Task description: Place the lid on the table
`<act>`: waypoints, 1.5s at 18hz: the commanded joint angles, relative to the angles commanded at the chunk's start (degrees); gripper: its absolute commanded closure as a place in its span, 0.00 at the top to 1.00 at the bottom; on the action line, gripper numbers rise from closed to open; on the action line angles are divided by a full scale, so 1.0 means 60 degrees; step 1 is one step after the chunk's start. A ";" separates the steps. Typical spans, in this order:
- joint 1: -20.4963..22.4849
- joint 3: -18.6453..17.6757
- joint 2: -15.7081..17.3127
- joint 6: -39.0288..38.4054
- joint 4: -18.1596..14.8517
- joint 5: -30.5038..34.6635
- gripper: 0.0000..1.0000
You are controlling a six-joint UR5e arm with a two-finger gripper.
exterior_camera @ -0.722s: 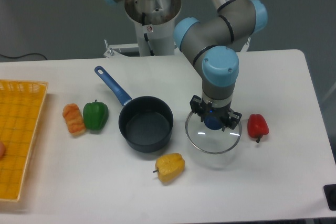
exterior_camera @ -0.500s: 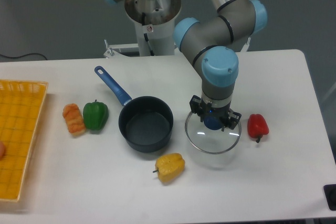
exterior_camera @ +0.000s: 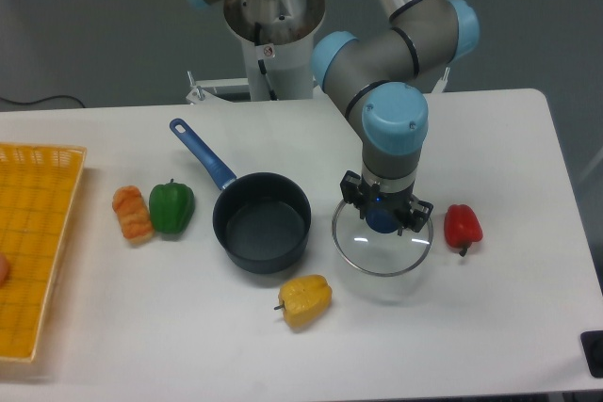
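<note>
Clear glass lid [exterior_camera: 382,249] with silver rim and dark blue knob; white table [exterior_camera: 490,317]; dark navy saucepan [exterior_camera: 261,223] with brighter blue handle; yellow woven tray [exterior_camera: 33,242]; red pepper [exterior_camera: 462,225], yellow pepper [exterior_camera: 304,299], green pepper [exterior_camera: 171,207]

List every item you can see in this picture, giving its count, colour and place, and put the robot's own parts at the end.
lid: one, clear glass with metal rim and dark blue knob, right of the saucepan, under the gripper
saucepan: one, dark with blue handle, centre of the table, empty
yellow pepper: one, yellow, in front of the saucepan
red pepper: one, red, right of the lid
green pepper: one, green, left of the saucepan
orange vegetable: one, orange, beside the green pepper
tray: one, yellow woven, far left
table: one, white
arm: one, grey with light blue joints
gripper: one, black, at the lid's knob
</note>
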 joint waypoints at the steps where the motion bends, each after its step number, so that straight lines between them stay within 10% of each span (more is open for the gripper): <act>1: 0.0000 0.0000 -0.0015 0.0000 0.0000 0.0015 0.67; 27: -0.0161 -0.0146 -0.0996 -0.0132 0.0366 0.0366 0.68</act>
